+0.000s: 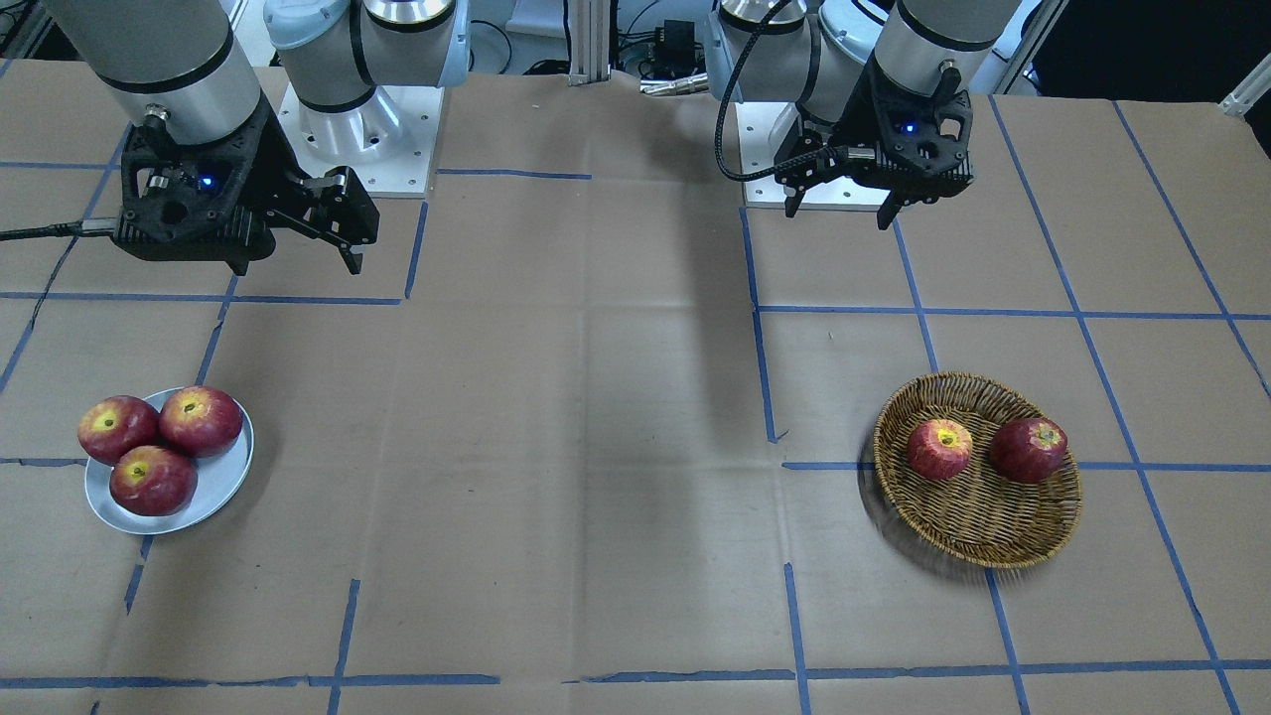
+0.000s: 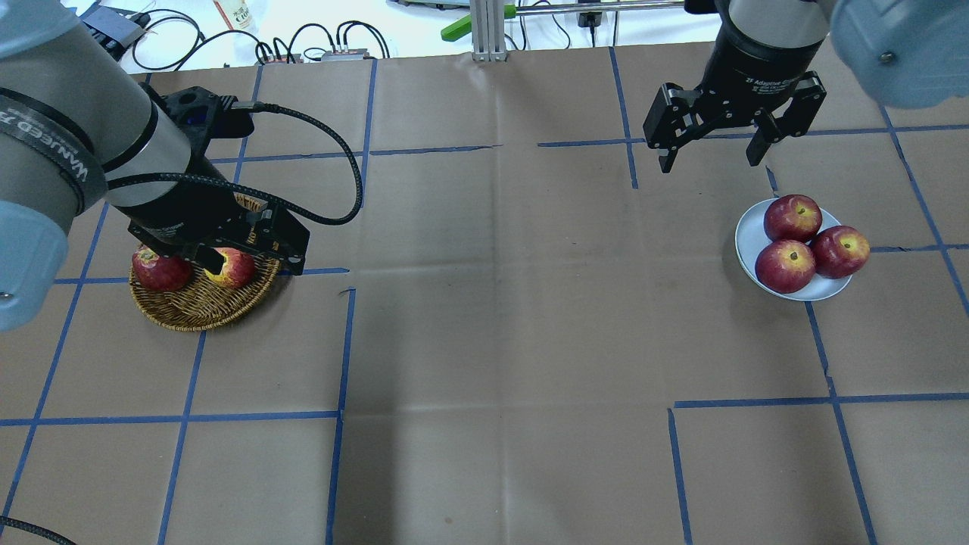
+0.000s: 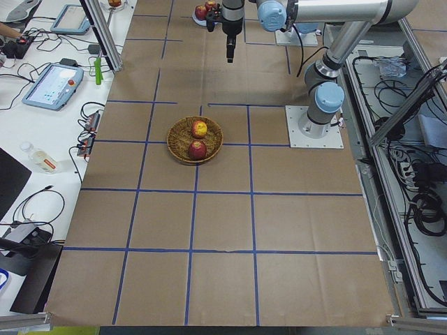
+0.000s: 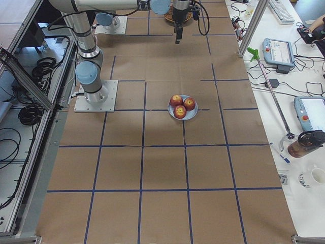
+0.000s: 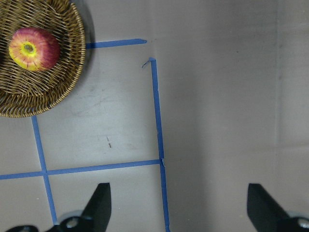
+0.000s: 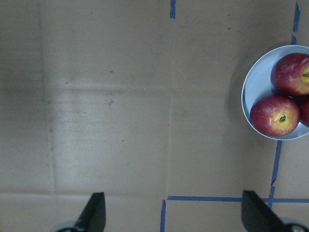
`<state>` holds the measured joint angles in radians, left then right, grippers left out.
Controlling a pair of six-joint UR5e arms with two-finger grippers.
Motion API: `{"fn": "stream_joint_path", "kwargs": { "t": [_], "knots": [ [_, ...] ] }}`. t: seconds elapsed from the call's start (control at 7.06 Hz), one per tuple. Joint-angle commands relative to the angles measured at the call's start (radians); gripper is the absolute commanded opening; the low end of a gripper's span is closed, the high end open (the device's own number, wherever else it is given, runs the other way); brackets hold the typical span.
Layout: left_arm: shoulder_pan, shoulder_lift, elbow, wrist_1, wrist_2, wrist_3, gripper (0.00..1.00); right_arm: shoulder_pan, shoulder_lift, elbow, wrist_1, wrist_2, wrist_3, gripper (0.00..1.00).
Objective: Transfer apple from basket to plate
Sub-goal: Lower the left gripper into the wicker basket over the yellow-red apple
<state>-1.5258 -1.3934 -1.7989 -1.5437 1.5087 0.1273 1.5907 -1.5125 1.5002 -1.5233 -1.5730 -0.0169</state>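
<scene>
The paler pinkish-red apple (image 1: pixel 939 448) with a yellow stem hollow lies in the wicker basket (image 1: pixel 978 531), beside a dark red apple (image 1: pixel 1029 449). It also shows in the left wrist view (image 5: pixel 33 48) at the top left. My left gripper (image 1: pixel 839 213) hangs open and empty high above the table, between the basket and the robot's base. In the overhead view it (image 2: pixel 253 266) partly covers the basket (image 2: pixel 189 310) and the apple (image 2: pixel 236 269). The pale blue-grey plate (image 1: pixel 213 492) holds three deeper-red apples. My right gripper (image 2: pixel 710 161) is open and empty, raised behind the plate (image 2: pixel 748 235).
The table is covered in brown paper with a blue tape grid. The right wrist view shows the plate (image 6: pixel 252 94) at its right edge. Tablets, cables and a bottle lie on a bench along the table's long side, opposite the robot's bases.
</scene>
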Motion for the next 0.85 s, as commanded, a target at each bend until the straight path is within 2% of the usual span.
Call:
{"fn": "stream_joint_path", "kwargs": {
  "t": [0.0,0.28,0.42,0.71],
  "knots": [
    [0.013,-0.010,-0.003,0.007,0.028,0.002,1.00,0.000,0.000,0.000,0.000,0.001,0.000,1.00],
    [0.056,-0.015,-0.019,0.013,0.149,-0.012,1.00,0.000,0.000,0.000,0.000,0.001,0.000,1.00],
    [0.078,-0.022,-0.019,0.016,0.147,0.004,1.00,0.000,0.000,0.000,0.000,0.001,0.000,1.00],
    [0.175,-0.161,-0.022,0.232,0.151,0.176,1.00,0.000,0.000,0.000,0.000,0.001,0.000,1.00]
  ]
}}
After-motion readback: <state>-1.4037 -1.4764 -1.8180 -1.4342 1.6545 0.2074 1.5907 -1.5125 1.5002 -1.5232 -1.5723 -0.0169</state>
